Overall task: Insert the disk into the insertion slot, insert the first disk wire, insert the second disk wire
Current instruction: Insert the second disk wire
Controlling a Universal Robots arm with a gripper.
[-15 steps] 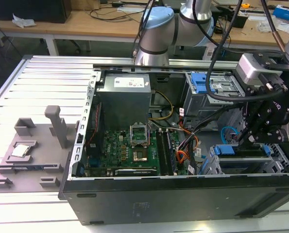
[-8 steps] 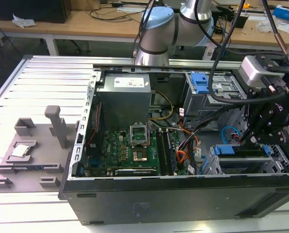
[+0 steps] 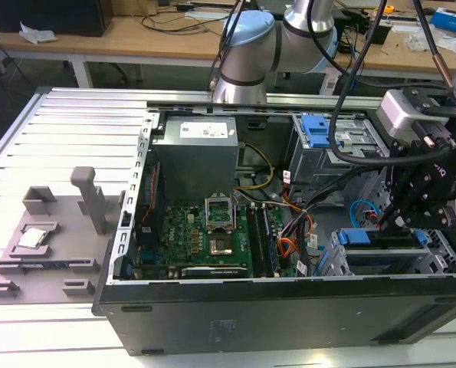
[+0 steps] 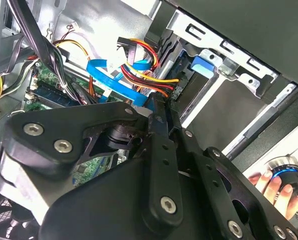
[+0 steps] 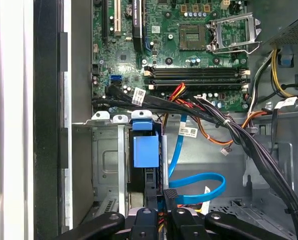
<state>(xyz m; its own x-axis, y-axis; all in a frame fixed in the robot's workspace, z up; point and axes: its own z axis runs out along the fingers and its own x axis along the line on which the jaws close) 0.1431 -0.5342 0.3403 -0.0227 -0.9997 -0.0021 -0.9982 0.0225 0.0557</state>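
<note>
**One step of three looks done; first wire in hand**

Disk (image 5: 142,150): sits inside the slot (image 5: 106,160), blue carrier bar facing up at the cage mouth. In the exterior view the cage is at the case's near corner on that view's right, with the carrier's blue ends showing at its top edge. I judge insertion complete.

Gripper (image 4: 166,106): hangs directly over the disk's connector end. Fingers drawn close together, and I read them as clamped on the black plug (image 5: 170,195) of the blue cable (image 5: 204,177). That cable loops away across the case floor. I cannot see whether the plug touches the disk's socket.

Power wires (image 4: 143,75): the red, yellow and black bundle lies just beside the fingertips, its plug close to the same end of the disk. I cannot tell whether it is mated.

Judgement: step in hand is the first disk wire. Seating it calls for the plug square to the socket, a straight push, and the bundle kept from snagging.

A person's hand (image 4: 271,185) rests on a knob outside the case.
</note>
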